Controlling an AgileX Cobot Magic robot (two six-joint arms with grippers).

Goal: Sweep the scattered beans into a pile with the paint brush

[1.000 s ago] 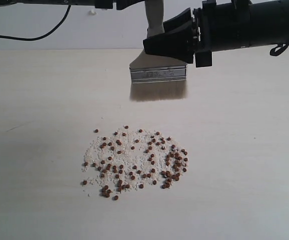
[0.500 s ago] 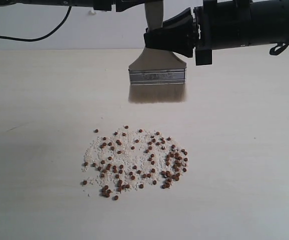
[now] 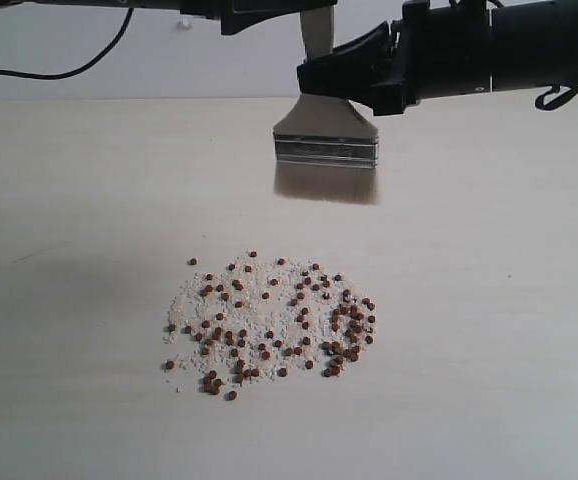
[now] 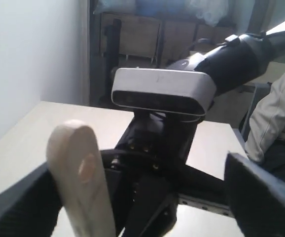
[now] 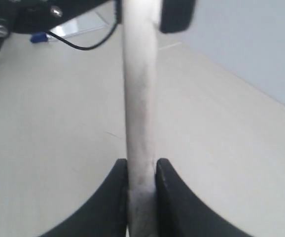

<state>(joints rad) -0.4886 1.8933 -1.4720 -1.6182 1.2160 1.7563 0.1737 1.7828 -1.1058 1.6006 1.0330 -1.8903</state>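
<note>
Paint brush [image 3: 326, 150], clamped in your right gripper [image 5: 141, 173], left gripper [image 4: 140, 202] gaping empty: lower it beyond the beans [image 3: 269, 325], sweep inward.

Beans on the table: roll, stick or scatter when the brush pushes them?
The beans look small and round, so they will probably roll ahead, and some may escape sideways. The white grains among them look finer and will likely drag rather than roll. The paint brush has soft-looking bristles, so a light stroke may ride over stragglers.
</note>
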